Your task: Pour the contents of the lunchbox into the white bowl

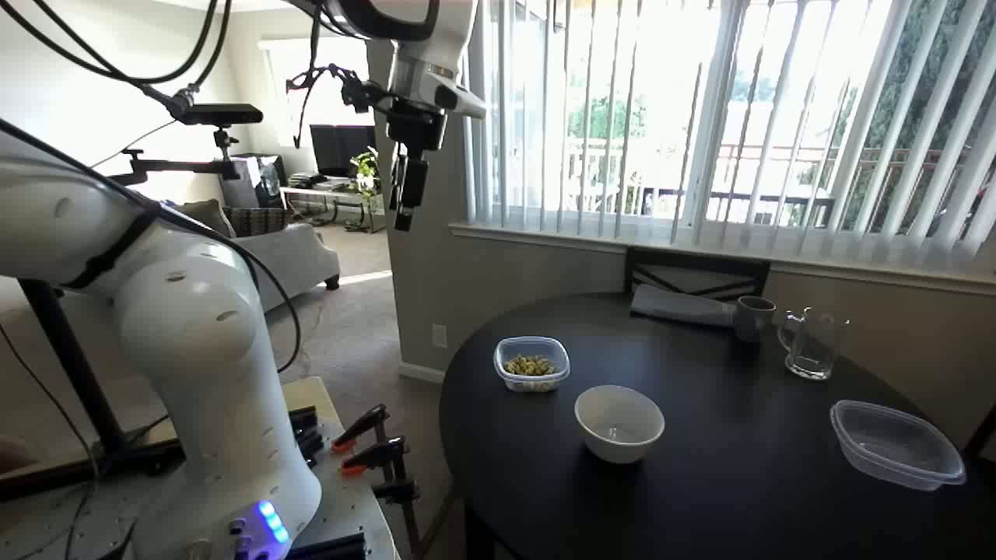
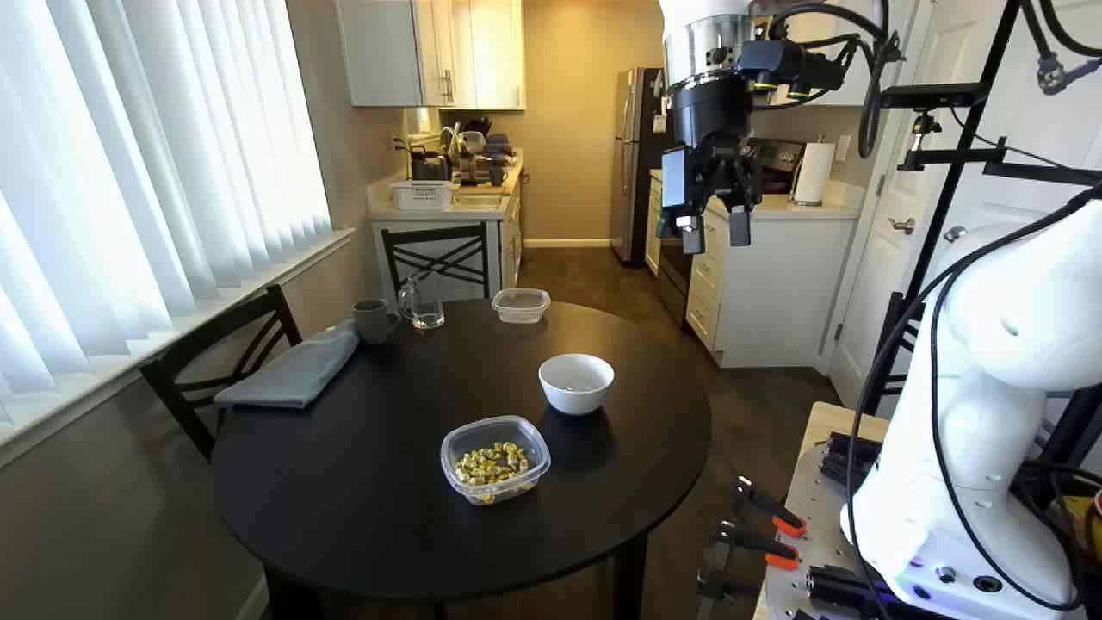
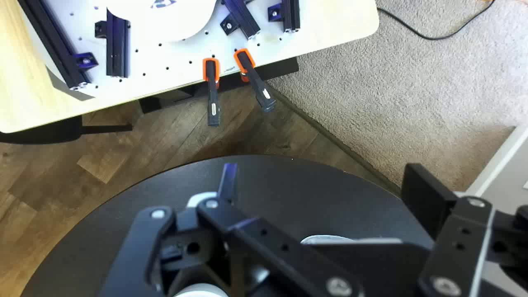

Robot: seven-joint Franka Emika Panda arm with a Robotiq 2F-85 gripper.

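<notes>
Small squarish clear plastic lunchbox [image 2: 495,432], corners rounded, upright on the dark round worktop [image 2: 370,508], rim up. Yellowish-brown food bits [image 2: 492,467] lie loose across the bottom of it

Near it but apart, a strip of worktop between: small round white ceramic bowl [image 2: 575,400], smooth-sided, also upright. Gap plain in both exterior views

Black mechanical claw [image 2: 715,230] hangs well above the worktop, pointing down. Released: its two sides stand spread, a wide gap between them in the wrist view. White jointed robot arm [image 2: 990,362] carries it, base on a flat white perforated plate [image 3: 173,57] beside the worktop; black clamps [image 3: 213,95] with orange ends on the plate's edge

Farther out on the worktop: larger, flatter clear plastic container [image 1: 895,439], well apart from the bowl; clear glass mug [image 1: 813,350], handled; grey cylindrical mug [image 1: 753,320] near the glass one; folded grey cloth [image 1: 681,306] alongside, cannot tell whether cloth and grey mug touch

Beyond the cloth, in an exterior view, dark chair [image 1: 700,264] with crossed back slats, close to the worktop; long white vertical blinds [image 2: 146,129] above it
</notes>
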